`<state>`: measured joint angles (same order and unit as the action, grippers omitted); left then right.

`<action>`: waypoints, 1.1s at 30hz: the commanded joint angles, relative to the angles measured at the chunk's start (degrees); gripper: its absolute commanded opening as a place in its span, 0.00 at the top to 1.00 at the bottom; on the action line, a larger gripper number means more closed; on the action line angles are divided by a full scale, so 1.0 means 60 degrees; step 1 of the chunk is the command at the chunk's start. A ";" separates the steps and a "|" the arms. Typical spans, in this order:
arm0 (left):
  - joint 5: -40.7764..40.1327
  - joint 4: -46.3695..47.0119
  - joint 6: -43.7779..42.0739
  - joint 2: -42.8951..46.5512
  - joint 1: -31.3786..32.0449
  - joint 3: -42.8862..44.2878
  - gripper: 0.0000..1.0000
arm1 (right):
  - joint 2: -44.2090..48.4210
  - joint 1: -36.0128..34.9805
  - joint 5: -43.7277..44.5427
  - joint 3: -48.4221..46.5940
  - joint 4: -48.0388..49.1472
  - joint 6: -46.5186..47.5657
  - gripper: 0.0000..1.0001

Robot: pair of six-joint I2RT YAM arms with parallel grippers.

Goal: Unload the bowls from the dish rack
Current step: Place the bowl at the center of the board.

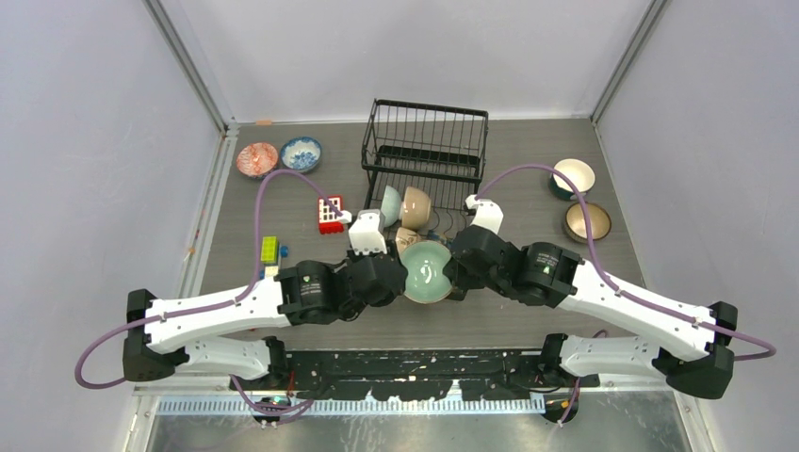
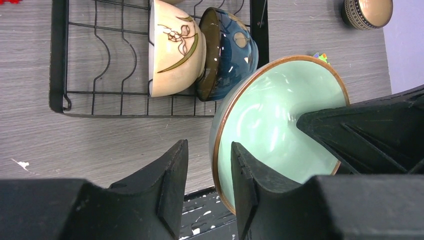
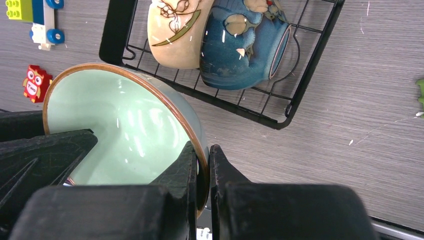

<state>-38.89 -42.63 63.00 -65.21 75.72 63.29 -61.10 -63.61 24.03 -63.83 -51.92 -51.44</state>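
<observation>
Although the black wire dish rack [image 1: 432, 107] stands at the far middle of the table, the action is just in front of its flat tray. There a pale green bowl [image 1: 427, 273] is held roughly level above the table between both arms. The right gripper [image 3: 203, 150] is clamped tight on this bowl's brown rim, one finger inside and one outside. The left gripper [image 2: 209, 150] straddles the opposite rim with its jaws partly apart. Its outer finger stands clear of the bowl wall, so it has no firm hold.

On the rack's tray a cream flowered bowl [image 2: 175, 47] and a dark blue bowl [image 2: 232, 50] stand on edge, touching. Left of the rack sit a red patterned bowl [image 1: 256, 158] and a blue-and-white bowl [image 1: 301, 153]. Right of it are a cream bowl [image 1: 573, 174] and a brown bowl [image 1: 587, 222]. A small red block [image 1: 331, 215] lies just left of the rack's tray.
</observation>
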 commanded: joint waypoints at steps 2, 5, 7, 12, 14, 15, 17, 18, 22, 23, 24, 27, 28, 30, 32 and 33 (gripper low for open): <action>-0.0222 0.0406 -0.0222 0.0210 -0.0062 0.0050 0.62 | 0.0320 0.0103 -0.0044 -0.0123 0.0967 -0.0334 0.99; -0.0211 0.0407 -0.0261 0.0205 -0.0067 0.0058 0.64 | 0.0291 0.0118 -0.0113 -0.0077 0.1065 -0.0335 0.99; -0.0213 0.0399 -0.0271 0.0202 -0.0067 0.0046 0.69 | 0.0258 0.0135 -0.0148 -0.0062 0.1103 -0.0341 0.99; -0.0232 0.0416 -0.0267 0.0240 -0.0097 -0.0026 0.80 | 0.0219 0.0136 -0.0143 -0.0027 0.1124 -0.0326 0.99; -0.0241 0.0415 -0.0262 0.0248 -0.0120 -0.0034 0.83 | 0.0195 0.0141 -0.0130 -0.0025 0.1122 -0.0320 0.99; -0.0241 0.0413 -0.0272 0.0241 -0.0136 -0.0029 0.87 | 0.0175 0.0130 -0.0139 -0.0025 0.1124 -0.0328 0.99; -0.0252 0.0422 -0.0290 0.0215 -0.0134 -0.0019 0.99 | 0.0128 0.0132 -0.0174 -0.0050 0.1135 -0.0305 0.99; -0.0261 0.0422 -0.0298 0.0204 -0.0145 -0.0010 1.00 | 0.0108 0.0131 -0.0185 -0.0065 0.1131 -0.0280 0.99; -0.0393 0.0430 -0.0295 0.0147 -0.0147 -0.0020 1.00 | 0.0152 0.0135 -0.0323 -0.0082 0.1204 -0.0147 0.92; -0.0432 0.0419 -0.0291 0.0146 -0.0141 -0.0025 1.00 | 0.0139 0.0135 -0.0350 -0.0104 0.1156 -0.0121 0.86; -0.0465 0.0405 -0.0278 0.0166 -0.0148 -0.0041 1.00 | 0.0130 0.0130 -0.0381 -0.0143 0.1101 -0.0079 0.78; -0.0550 0.0440 -0.0241 0.0351 -0.0149 -0.0155 1.00 | 0.0041 0.0134 -0.0474 -0.0260 0.0917 0.0045 0.57; -0.0582 0.0462 -0.0255 0.0430 -0.0161 -0.0179 1.00 | 0.0015 0.0129 -0.0458 -0.0291 0.0847 0.0070 0.51; -0.0574 0.0473 -0.0314 0.0554 -0.0209 -0.0202 1.00 | 0.0003 0.0137 -0.0452 -0.0350 0.0751 0.0186 0.42; -0.0489 0.0488 -0.0425 0.0611 -0.0253 -0.0144 1.00 | -0.0002 0.0133 -0.0408 -0.0412 0.0675 0.0314 0.36; -0.0435 0.0477 -0.0487 0.0627 -0.0284 -0.0101 1.00 | 0.0006 0.0126 -0.0426 -0.0436 0.0649 0.0429 0.33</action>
<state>-39.59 -43.16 60.80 -64.69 74.63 61.17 -61.14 -62.98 21.17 -63.86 -48.51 -50.76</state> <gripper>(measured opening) 0.051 0.624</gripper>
